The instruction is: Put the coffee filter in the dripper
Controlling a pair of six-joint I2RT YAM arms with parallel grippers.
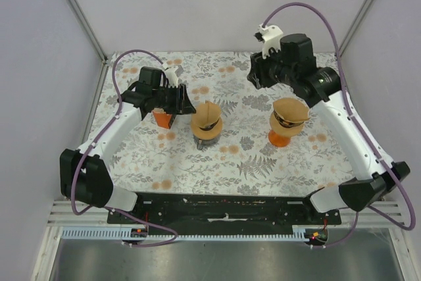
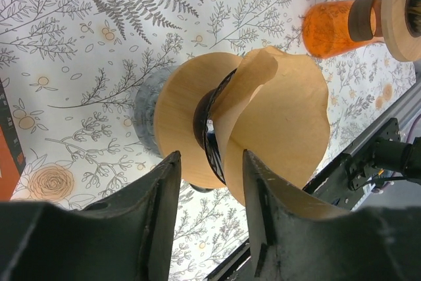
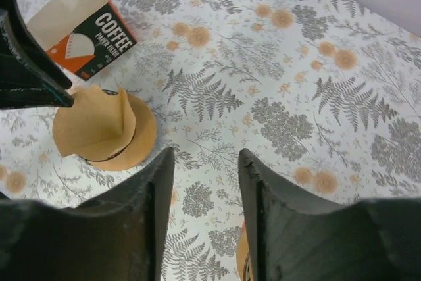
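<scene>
Coffee filter of brown paper [image 2: 283, 116] sits just ahead of the left jaws. Its cone has dropped into the black-lined dripper with the pale wooden collar [image 2: 177, 113], which stands on the fern-printed table [image 2: 79, 44]. The left jaws are narrowly parted and hold nothing; the paper lies beyond their tips, not between them.

One flap of the filter stands up above the collar and its rim flares unevenly. It looks loosely seated rather than pressed home, and I cannot tell how deep its point reaches.

The right jaws hang high, well apart from that dripper, and are likewise parted and empty. An orange-and-black box of coffee filters [image 3: 85, 31] lies just beside the left jaws, on the side away from the dripper. A second wooden-collared dripper on an orange base [image 1: 288, 122] stands nearer the right jaws.

By my reading the placing itself is essentially done. What may be left is to settle the raised flap so the paper lies against the cone, and to draw the left jaws clear without catching the rim.
</scene>
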